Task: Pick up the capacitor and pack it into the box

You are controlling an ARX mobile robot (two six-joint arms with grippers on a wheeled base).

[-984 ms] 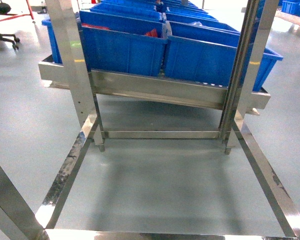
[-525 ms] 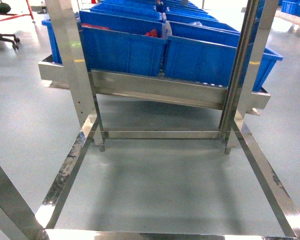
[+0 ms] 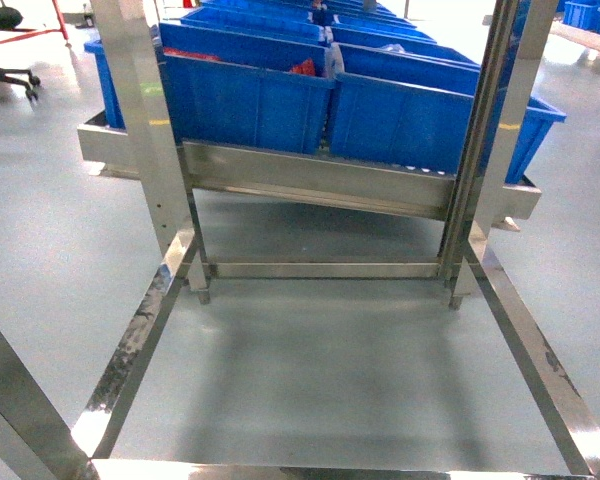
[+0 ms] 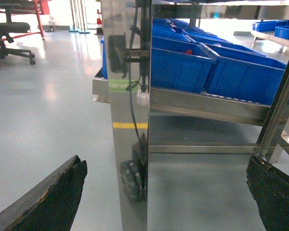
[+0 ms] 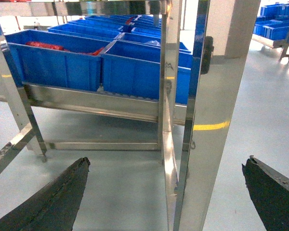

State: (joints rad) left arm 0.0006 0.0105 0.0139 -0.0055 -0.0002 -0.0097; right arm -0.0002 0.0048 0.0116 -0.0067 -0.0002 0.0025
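Grey floor point(image 3: 320, 370) in head; wrist cams show both hands' fingers point(image 4: 48, 202) apart.

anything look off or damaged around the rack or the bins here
Nothing is spilled or toppled. The blue bins sit in orderly rows on the steel rack. Only wear shows: the floor rail is scuffed.

Factory storeroom, blue bins point(image 3: 245, 95) on steel racks point(image 3: 310, 180) (grey floor)
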